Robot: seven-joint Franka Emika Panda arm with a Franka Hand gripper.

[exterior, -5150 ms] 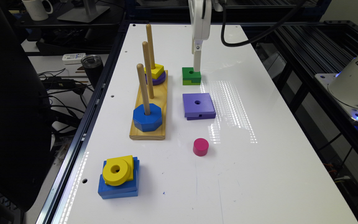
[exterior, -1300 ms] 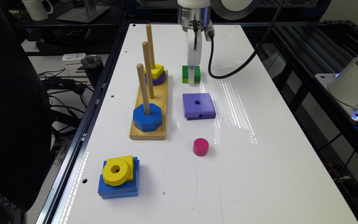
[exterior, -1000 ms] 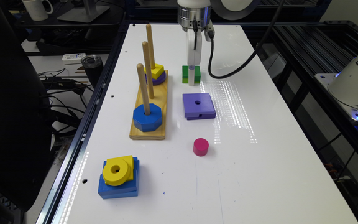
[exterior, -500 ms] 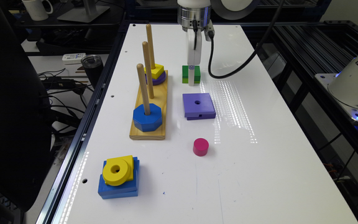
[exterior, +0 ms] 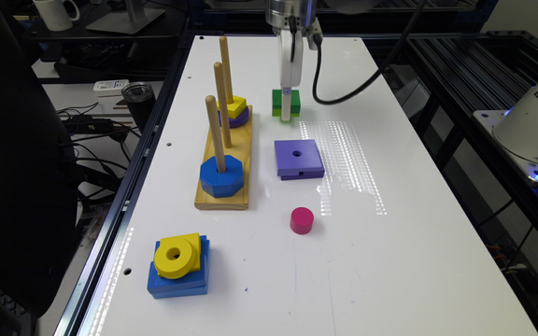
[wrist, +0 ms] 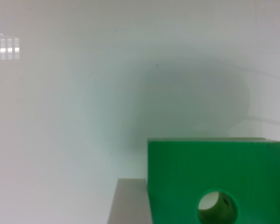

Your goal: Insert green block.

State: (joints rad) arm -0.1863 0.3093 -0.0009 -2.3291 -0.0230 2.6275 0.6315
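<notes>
The pincer (exterior: pixel 286 112) holds the green block (exterior: pixel 286 103) from straight above, its white finger crossing the block's near face and ending just above the worktop (exterior: pixel 390 261). It is clenched on the block; the wrist view shows the block (wrist: pixel 217 182) close up, with its round centre hole. That view also shows a soft shadow on the white surface beyond the block.

The exterior view gives the wider layout, taking the peg board (exterior: pixel 224 158) as landmark. The green block is held just above the worktop just off the board's far end, towards the exterior view's right. The board carries three upright pegs; a blue octagon (exterior: pixel 221 176) is on the nearest peg and a yellow piece over a purple one (exterior: pixel 234 112) at the far end. A flat purple square (exterior: pixel 298 158) lies beside the board, a pink cylinder (exterior: pixel 301 220) nearer the camera, and a yellow ring on blue blocks (exterior: pixel 178 263) past the board's near end. No readable writing appears.
</notes>
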